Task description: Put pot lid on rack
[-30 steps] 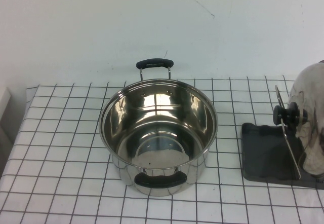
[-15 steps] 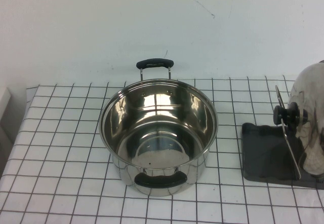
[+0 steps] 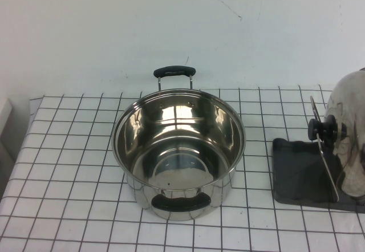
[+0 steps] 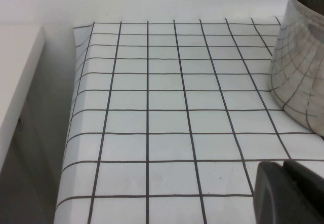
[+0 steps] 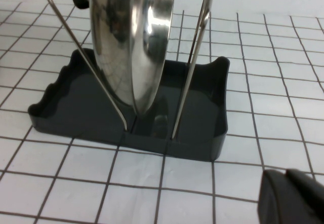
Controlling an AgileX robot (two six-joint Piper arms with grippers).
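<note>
The pot lid [image 3: 351, 121] stands on edge in the rack [image 3: 296, 172] at the table's right side, its black knob [image 3: 319, 129] pointing left past a wire loop. In the right wrist view the shiny lid [image 5: 131, 46] sits between two wire loops, its lower rim in the dark grey tray [image 5: 71, 102]. My right gripper [image 5: 286, 176] is shut and empty, apart from the rack, low over the tablecloth beside the tray. My left gripper [image 4: 283, 165] is shut and empty over the tablecloth at the table's left side. Neither gripper shows in the high view.
A deep steel pot [image 3: 178, 149] with two black handles stands open in the middle of the checked tablecloth; its wall shows in the left wrist view [image 4: 304, 57]. The table's left edge [image 4: 71, 127] drops off beside a white ledge [image 4: 15, 82].
</note>
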